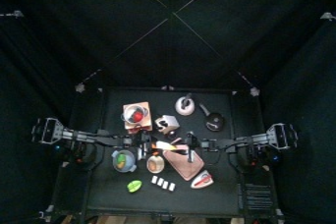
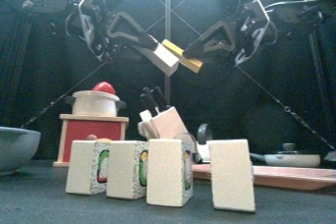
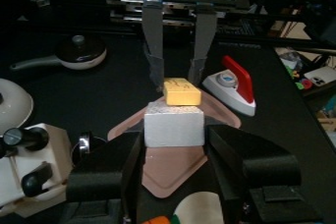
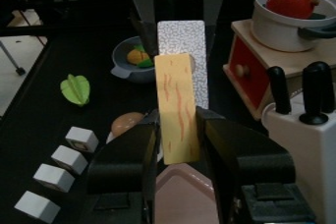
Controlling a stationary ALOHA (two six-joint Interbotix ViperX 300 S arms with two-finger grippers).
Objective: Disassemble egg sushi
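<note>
The egg sushi is held in mid-air above the table's middle, between both grippers. My left gripper (image 3: 174, 138) is shut on the white rice block (image 3: 174, 127). My right gripper (image 4: 178, 140) is shut on the yellow egg slab (image 4: 176, 105). In the left wrist view the egg slab (image 3: 183, 92) lies against the far top edge of the rice. In the right wrist view the rice block (image 4: 184, 43) stands just behind the egg. In the front view the white rice (image 2: 163, 54) and yellow egg (image 2: 188, 64) hang tilted between the two grippers.
Several sushi blocks (image 2: 164, 172) stand in a row at the front edge. Below the grippers lies a pink board (image 1: 192, 170). A red stand with a pot (image 2: 94, 125), a knife block (image 2: 164, 120), a grey bowl (image 2: 16, 149), a pan (image 1: 210, 122) and a green star fruit surround it.
</note>
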